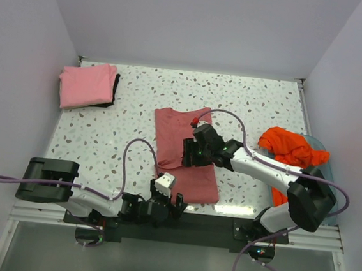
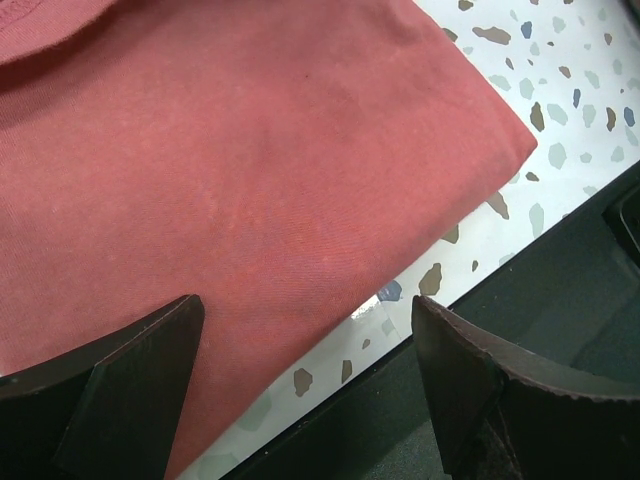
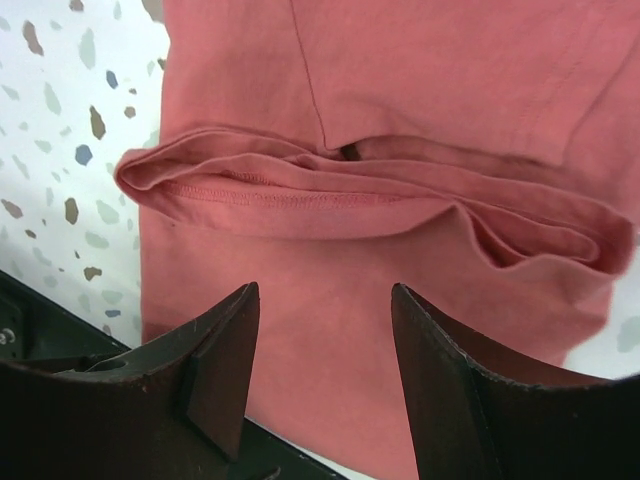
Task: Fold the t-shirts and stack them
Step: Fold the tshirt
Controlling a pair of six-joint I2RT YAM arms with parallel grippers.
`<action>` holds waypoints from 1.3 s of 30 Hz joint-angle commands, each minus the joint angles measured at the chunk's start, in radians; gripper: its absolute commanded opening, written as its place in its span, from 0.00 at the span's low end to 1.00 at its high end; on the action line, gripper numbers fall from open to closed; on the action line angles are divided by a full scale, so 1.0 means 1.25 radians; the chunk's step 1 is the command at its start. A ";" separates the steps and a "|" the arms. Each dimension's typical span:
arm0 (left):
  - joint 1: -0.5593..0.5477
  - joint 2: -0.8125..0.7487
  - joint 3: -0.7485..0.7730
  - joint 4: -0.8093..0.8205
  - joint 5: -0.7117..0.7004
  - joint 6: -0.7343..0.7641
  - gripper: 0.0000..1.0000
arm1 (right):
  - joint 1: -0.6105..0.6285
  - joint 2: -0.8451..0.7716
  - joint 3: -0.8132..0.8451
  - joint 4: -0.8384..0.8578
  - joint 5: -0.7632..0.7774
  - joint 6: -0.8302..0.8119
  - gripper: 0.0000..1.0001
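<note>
Rose-red t-shirt (image 1: 173, 131) lies partly folded.

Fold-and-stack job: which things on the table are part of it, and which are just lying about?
Part of the job:
rose-red shirt, laid out mid-table
pink shirt, folded, far left corner
orange shirt, bunched up at the right

Lying about:
pale blue tray, partly covered by the orange shirt
dark thing under the pink shirt, unclear what

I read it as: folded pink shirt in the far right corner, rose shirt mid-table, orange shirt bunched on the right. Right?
No: the pink shirt lies in the far left corner, per the top view. The rose shirt is mid-table and the orange shirt is bunched on the right.
</note>
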State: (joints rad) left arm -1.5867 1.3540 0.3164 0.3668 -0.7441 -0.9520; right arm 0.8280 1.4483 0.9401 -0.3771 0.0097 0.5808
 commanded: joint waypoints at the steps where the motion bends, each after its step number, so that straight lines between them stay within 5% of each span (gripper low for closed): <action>1: -0.006 0.011 -0.024 -0.112 -0.007 -0.026 0.91 | 0.030 0.051 0.016 0.026 -0.030 0.013 0.58; 15: -0.007 0.020 -0.026 -0.119 0.000 -0.029 0.91 | 0.070 0.257 0.123 0.061 -0.010 0.032 0.58; 28: -0.012 0.043 -0.036 -0.109 0.020 -0.034 0.91 | 0.037 0.394 0.350 -0.021 0.173 0.036 0.59; 39: -0.015 -0.127 0.061 -0.390 -0.072 -0.077 0.94 | 0.009 0.192 0.317 -0.062 0.189 0.004 0.72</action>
State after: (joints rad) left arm -1.5986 1.2556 0.3416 0.1219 -0.7784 -1.0042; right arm 0.8482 1.8576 1.3598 -0.4431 0.2031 0.6067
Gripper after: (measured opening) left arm 0.930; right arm 0.705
